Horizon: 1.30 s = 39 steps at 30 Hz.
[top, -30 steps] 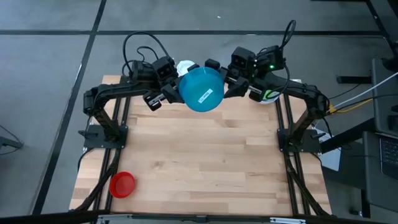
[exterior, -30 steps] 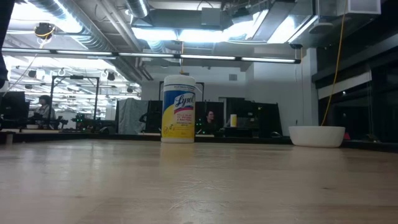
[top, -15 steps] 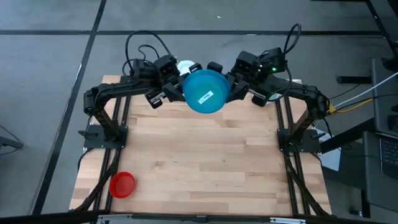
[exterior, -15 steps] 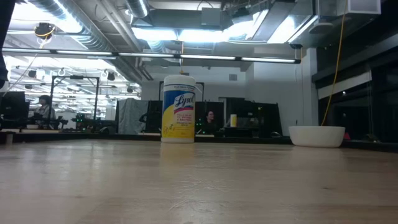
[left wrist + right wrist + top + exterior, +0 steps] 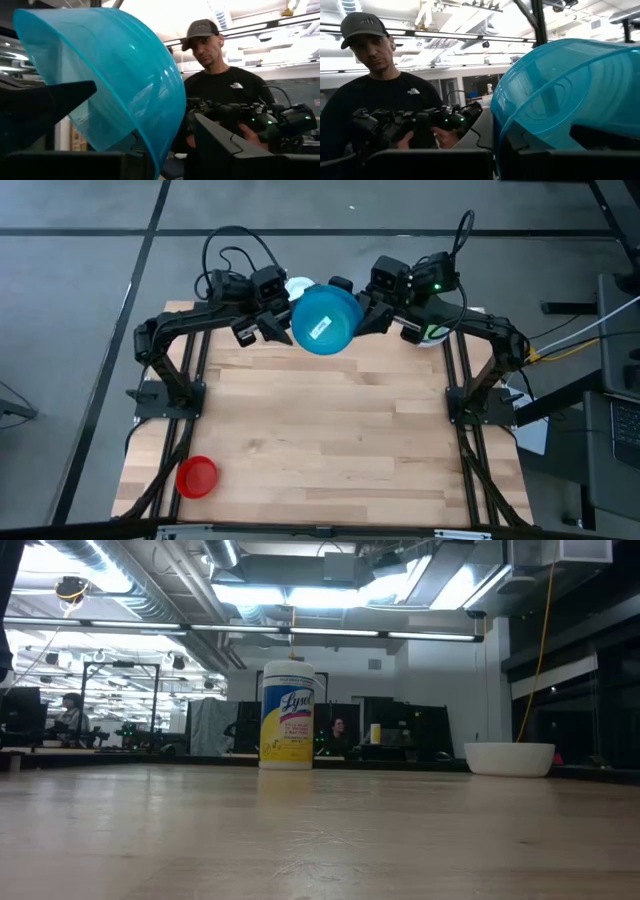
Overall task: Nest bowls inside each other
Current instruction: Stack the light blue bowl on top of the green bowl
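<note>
Light blue bowl [image 5: 325,320] held up in the air at twelve o'clock over the far edge of the table [image 5: 330,430], tipped on its side, a white label showing on its bottom from above

Right gripper [image 5: 362,317] at the bowl's three o'clock side, fingers pressed together on the rim, pinching the bowl wall; in the right wrist view the translucent blue wall [image 5: 560,95] fills the space just above the dark fingers

Left gripper [image 5: 274,323] at the bowl's nine o'clock side, fingers spread apart with the rim between them; in the left wrist view one finger [image 5: 45,105] lying beside the bowl's outer wall [image 5: 115,85], the other finger well apart, no squeeze on the plastic

Red bowl [image 5: 197,476] alone near the table's seven o'clock corner, well apart from both arms

White bowl [image 5: 509,759] resting upright at the far right of the tabletop in the low view, partly hidden under the right arm from above [image 5: 432,336]

White container with a yellow label [image 5: 287,715] standing upright at the far edge, around twelve o'clock

Person in a dark shirt and cap [image 5: 375,105] beyond the table, holding a dark device with green lights
</note>
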Each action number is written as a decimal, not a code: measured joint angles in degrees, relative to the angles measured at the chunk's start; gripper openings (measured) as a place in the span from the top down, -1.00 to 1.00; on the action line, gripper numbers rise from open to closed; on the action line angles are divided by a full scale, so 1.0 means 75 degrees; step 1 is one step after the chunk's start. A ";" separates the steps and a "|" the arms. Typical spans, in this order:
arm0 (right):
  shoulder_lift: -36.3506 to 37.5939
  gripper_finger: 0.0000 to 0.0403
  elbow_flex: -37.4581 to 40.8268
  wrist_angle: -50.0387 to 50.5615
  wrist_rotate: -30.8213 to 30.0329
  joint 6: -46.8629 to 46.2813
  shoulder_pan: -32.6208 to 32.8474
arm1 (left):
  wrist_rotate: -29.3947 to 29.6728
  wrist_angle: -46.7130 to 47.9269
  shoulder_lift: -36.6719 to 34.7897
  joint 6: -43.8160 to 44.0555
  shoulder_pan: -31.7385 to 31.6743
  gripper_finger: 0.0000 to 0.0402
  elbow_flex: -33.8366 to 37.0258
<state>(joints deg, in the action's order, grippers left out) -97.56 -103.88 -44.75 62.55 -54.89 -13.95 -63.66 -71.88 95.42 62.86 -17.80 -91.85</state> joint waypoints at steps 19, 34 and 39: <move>-0.0066 0.99 -0.0024 0.0274 0.0371 0.0057 -0.0171 | -0.0363 -0.0017 -0.0015 -0.1269 -0.0006 0.45 0.0302; 0.0009 1.00 -0.0674 0.1065 0.0628 -0.0075 -0.0561 | -0.0242 0.0485 -0.0004 -0.0081 -0.0027 0.45 0.0220; 0.0052 1.00 -0.1038 0.0915 0.0397 0.0056 -0.0179 | -0.0895 0.2138 -0.0029 -0.0916 -0.0648 0.45 0.0225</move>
<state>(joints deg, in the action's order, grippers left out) -97.17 -111.67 -37.89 65.53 -54.47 -15.30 -70.37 -55.84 95.20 56.00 -22.67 -90.17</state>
